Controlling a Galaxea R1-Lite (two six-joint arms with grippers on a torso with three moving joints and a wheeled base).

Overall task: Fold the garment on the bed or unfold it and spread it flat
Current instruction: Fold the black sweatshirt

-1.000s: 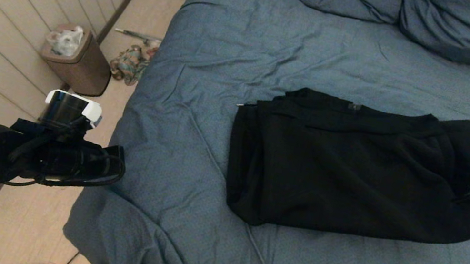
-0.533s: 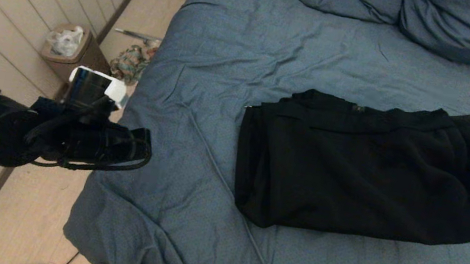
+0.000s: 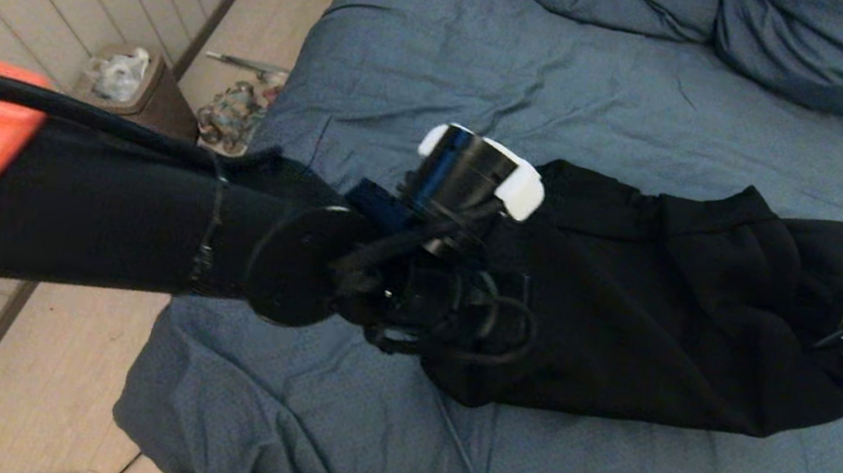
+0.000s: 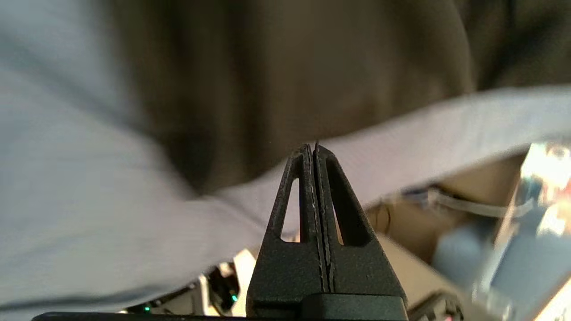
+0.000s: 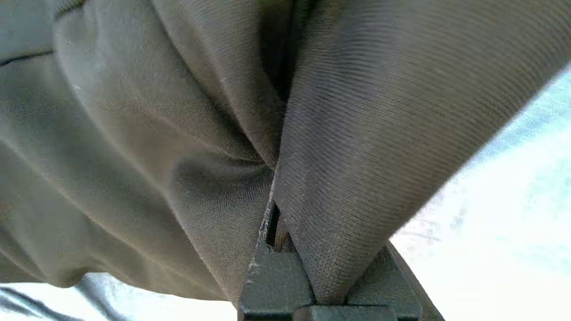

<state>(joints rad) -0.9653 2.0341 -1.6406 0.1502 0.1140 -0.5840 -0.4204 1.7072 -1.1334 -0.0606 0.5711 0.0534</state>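
Over garment (image 3: pixel 676 316): left pincer (image 4: pixel 316 149) closed, arm outstretched.

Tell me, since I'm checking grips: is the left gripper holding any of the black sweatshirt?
No: in the left wrist view the left gripper has its fingers pressed together with nothing between them, the garment lying beyond its tips.

The black sweatshirt (image 3: pixel 676 316) lies folded into a rough rectangle on the slate-blue bed (image 3: pixel 586 92), nearer the foot edge than the pillows. Its right end is bunched and lifted into a peak; its left end is partly hidden.
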